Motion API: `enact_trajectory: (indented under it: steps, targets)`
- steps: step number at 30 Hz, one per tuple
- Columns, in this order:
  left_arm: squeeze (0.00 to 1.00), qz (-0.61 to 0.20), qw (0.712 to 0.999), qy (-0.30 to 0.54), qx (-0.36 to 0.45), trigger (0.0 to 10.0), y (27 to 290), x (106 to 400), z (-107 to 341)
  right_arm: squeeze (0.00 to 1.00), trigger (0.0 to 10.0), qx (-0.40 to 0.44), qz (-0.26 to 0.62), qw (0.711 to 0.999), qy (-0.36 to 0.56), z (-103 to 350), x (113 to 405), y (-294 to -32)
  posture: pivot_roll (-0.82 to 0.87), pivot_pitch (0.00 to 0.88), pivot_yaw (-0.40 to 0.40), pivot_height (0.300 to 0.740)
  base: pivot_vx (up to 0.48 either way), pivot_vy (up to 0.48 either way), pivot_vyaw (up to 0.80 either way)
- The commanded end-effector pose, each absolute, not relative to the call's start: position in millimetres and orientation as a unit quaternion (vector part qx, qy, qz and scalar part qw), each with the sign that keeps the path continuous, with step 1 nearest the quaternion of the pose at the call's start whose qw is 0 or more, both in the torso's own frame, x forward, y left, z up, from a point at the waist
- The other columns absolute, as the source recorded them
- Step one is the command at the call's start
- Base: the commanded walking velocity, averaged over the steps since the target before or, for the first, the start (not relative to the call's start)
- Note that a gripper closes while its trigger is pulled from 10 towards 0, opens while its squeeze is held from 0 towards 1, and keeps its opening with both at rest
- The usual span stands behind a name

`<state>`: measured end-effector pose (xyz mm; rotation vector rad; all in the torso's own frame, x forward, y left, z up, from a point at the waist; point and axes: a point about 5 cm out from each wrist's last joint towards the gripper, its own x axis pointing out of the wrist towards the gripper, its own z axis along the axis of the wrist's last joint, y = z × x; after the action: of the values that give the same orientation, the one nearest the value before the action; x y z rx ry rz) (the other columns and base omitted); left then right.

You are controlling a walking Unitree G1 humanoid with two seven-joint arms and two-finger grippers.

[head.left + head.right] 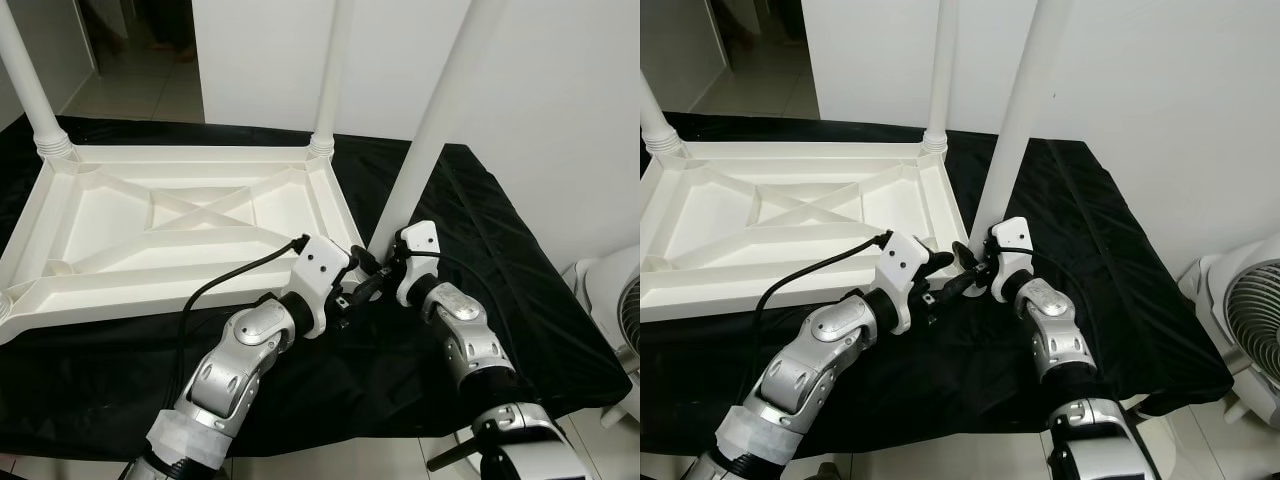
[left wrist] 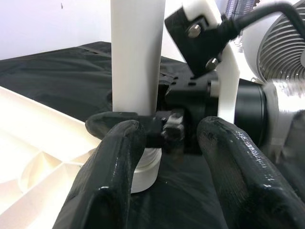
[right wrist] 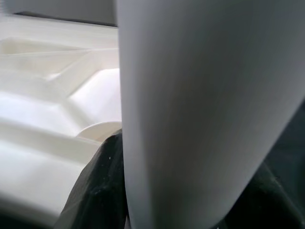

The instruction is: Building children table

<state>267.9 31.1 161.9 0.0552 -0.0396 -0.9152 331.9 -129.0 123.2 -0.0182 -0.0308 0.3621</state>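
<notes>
The counter (image 1: 520,290) is draped in a black cloth and stands against a white wall (image 1: 560,120). On it, filling the 9 to 11 o'clock area, lies the white plastic children's table top (image 1: 170,235), upside down, its ribbed underside with a diagonal cross brace facing up. Two table legs already stand upright in its far corners: one at the far left corner (image 1: 25,85), one at the far right corner (image 1: 330,75).

A third table leg (image 1: 440,125) rises at a slight tilt beside the near right corner of the table top, at about 1 o'clock from the two claws. Its foot hangs free of the corner socket just beside both claws.

The right claw (image 1: 378,268) is closed around the base of this third leg; in the right wrist view the white tube (image 3: 200,109) sits between its black fingers (image 3: 102,191).

The left claw (image 2: 169,143) points at the same leg base from 9 o'clock. Its two fingers (image 2: 107,186) are spread apart and grip nothing; the leg base and the right claw lie just beyond their tips.

A white fan (image 1: 1245,320) stands on the floor at 3 o'clock, past the counter edge.
</notes>
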Motion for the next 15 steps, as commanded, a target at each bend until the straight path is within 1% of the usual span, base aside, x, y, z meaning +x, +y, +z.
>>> enact_trajectory:
  steps: [1, 3, 4, 5, 6, 7, 9, 13, 14, 15]
  targets:
    - [0.0, -0.46, 0.887, -0.016, 0.027, 10.0, 26.8, 264.3, 161.8, 0.0, 0.0, -0.012, 0.121, 0.992, 0.02, 109.6, 325.6, -135.4, 0.12, 0.0, -0.079, 0.74, 0.0, 0.0, 0.0]
    - [0.0, -0.46, 0.887, -0.016, 0.027, 10.0, 26.8, 264.3, 161.8, 0.0, 0.0, -0.012, 0.121, 0.992, 0.02, 109.6, 325.6, -135.4, 0.12, 0.0, -0.079, 0.74, 0.0, 0.0, 0.0]
    - [0.0, -0.462, 0.887, -0.015, 0.028, 10.0, 26.3, 263.8, 161.4, 0.0, 0.0, -0.015, 0.076, 0.997, 0.022, 108.5, 319.3, -132.5, 0.12, 0.0, -0.08, 0.74, 0.0, 0.0, 0.0]
    - [0.0, -0.462, 0.887, -0.015, 0.028, 10.0, 26.3, 263.8, 161.4, 0.0, 0.0, -0.015, 0.076, 0.997, 0.022, 108.5, 319.3, -132.5, 0.12, 0.0, -0.08, 0.74, 0.0, 0.0, 0.0]
    - [0.0, -0.463, 0.886, -0.015, 0.028, 10.0, 25.9, 263.4, 161.0, 0.0, 0.0, -0.007, 0.045, 0.999, 0.022, 107.6, 313.5, -128.0, 0.12, 0.0, -0.082, 0.74, 0.0, 0.0, 0.0]
    - [0.0, -0.464, 0.885, -0.015, 0.027, 10.0, 25.6, 263.2, 160.6, 0.0, 0.0, 0.002, 0.043, 0.999, 0.022, 107.2, 308.4, -119.1, 0.12, 0.0, -0.082, 0.74, 0.0, 0.0, 0.0]
    - [0.0, -0.465, 0.885, -0.014, 0.027, 10.0, 25.1, 263.0, 160.6, 0.0, 0.0, 0.004, 0.047, 0.999, 0.017, 108.7, 305.7, -113.9, 0.11, 0.0, -0.082, 0.74, 0.0, 0.0, 0.0]
    - [0.0, -0.467, 0.884, -0.014, 0.027, 10.0, 24.3, 262.9, 160.5, 0.0, 0.0, 0.011, 0.053, 0.998, 0.016, 110.1, 306.4, -113.6, 0.11, 0.0, -0.083, 0.74, 0.0, 0.0, 0.0]
    - [0.0, -0.467, 0.883, -0.015, 0.027, 10.0, 24.2, 263.0, 160.6, 0.0, 4.4, 0.012, 0.052, 0.998, 0.016, 110.6, 307.5, -115.7, 0.11, 0.0, -0.086, 0.74, 0.0, 0.0, 0.0]
    - [0.0, -0.467, 0.883, -0.015, 0.027, 10.0, 24.2, 263.0, 160.6, 0.0, 4.4, 0.012, 0.052, 0.998, 0.016, 110.6, 307.5, -115.7, 0.11, 0.0, -0.086, 0.74, 0.0, 0.0, 0.0]
